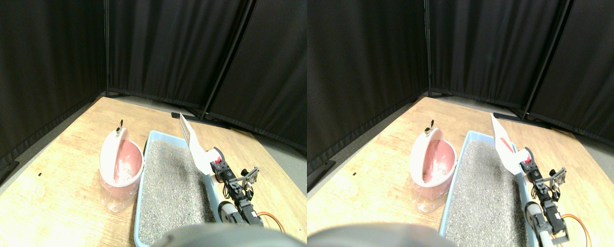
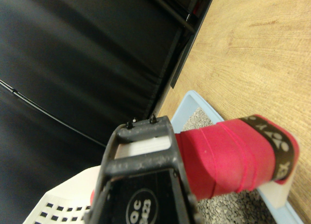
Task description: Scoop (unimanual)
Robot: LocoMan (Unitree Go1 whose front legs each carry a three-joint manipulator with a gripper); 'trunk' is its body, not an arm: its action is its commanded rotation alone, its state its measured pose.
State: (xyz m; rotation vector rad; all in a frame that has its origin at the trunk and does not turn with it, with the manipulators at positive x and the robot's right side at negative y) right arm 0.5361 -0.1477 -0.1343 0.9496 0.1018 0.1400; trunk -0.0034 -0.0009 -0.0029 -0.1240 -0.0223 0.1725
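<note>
A white slotted scoop [image 1: 190,138] stands tilted up in the air over the right rim of the light-blue litter tray [image 1: 143,170], its blade pointing to the far side. My right gripper [image 1: 217,165] is shut on the scoop's red-wrapped handle [image 2: 223,156] at the tray's right side. Grey litter [image 1: 176,185] fills the tray. In the wrist view the dark jaw frame lies against the red wrap, and the slotted blade [image 2: 56,207] shows beyond it. I cannot tell whether anything lies on the blade.
A pink and white bin [image 1: 121,159] lined with a clear bag stands just left of the tray, with white bits inside. Everything rests on a wooden floor board [image 1: 55,175]. Black curtains [image 1: 173,46] close off the back and left.
</note>
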